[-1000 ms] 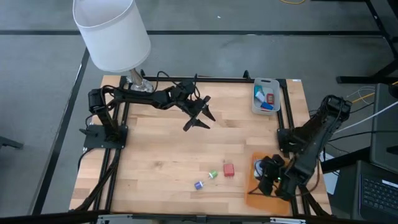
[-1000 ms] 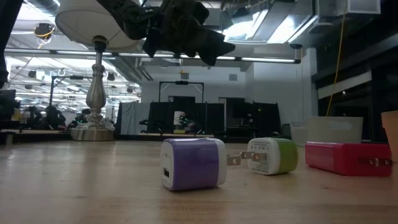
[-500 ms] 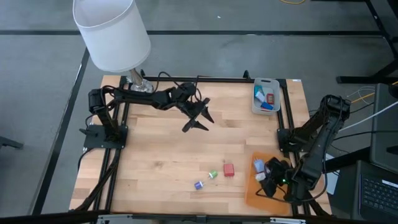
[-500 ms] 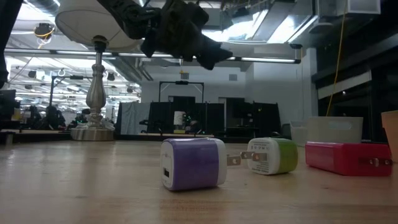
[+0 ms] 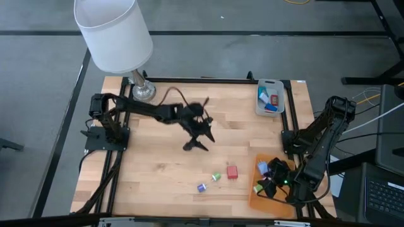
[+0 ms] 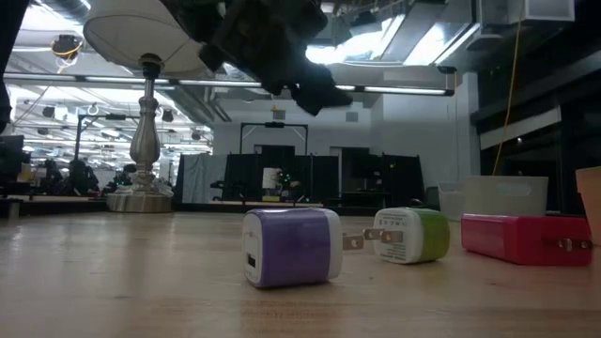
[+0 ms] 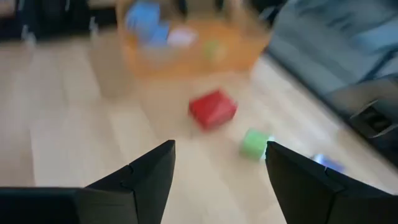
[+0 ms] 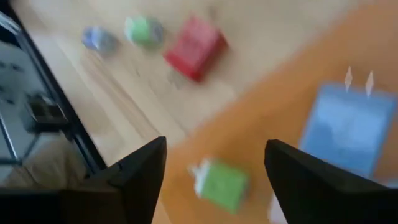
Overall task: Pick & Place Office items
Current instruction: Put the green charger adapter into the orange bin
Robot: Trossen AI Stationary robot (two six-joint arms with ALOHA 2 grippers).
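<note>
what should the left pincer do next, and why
Probably keep descending toward the red piece. The left pincer hangs open and empty above bare wood, and its wrist view looks straight at that piece with the green one just to its right. Both lie loose on the table, apart from each other. The right pincer is open over the orange sheet.
</note>
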